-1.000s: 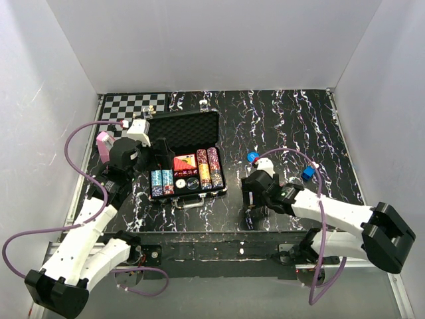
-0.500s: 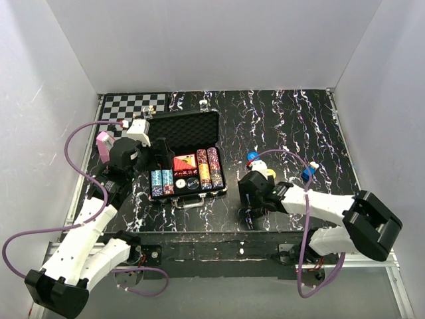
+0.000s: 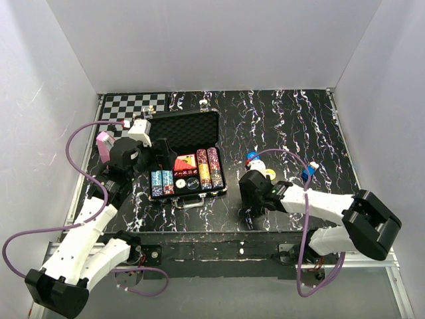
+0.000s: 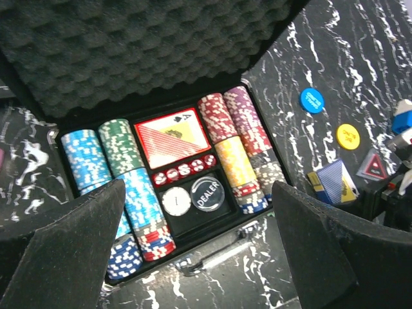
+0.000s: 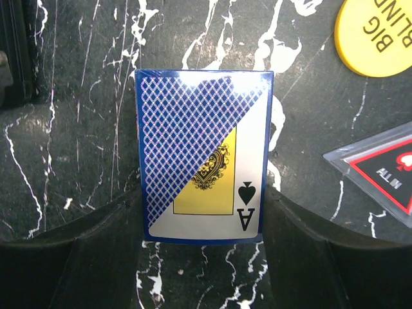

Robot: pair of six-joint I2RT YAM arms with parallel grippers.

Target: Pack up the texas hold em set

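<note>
Left gripper [image 4: 198, 190] hangs at the left side of the open briefcase [image 3: 186, 129], fingers spread wide. To the right on the table, the blue card deck [image 5: 205, 154] lies flat between the right gripper [image 5: 203, 196] fingers, which stand close to both edges; I cannot tell whether they grip it.

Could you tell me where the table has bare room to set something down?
Bare table runs from the open case to the far right corner. Crowded around the right pincer: blue deck, yellow button, blue button, triangular marker.
</note>
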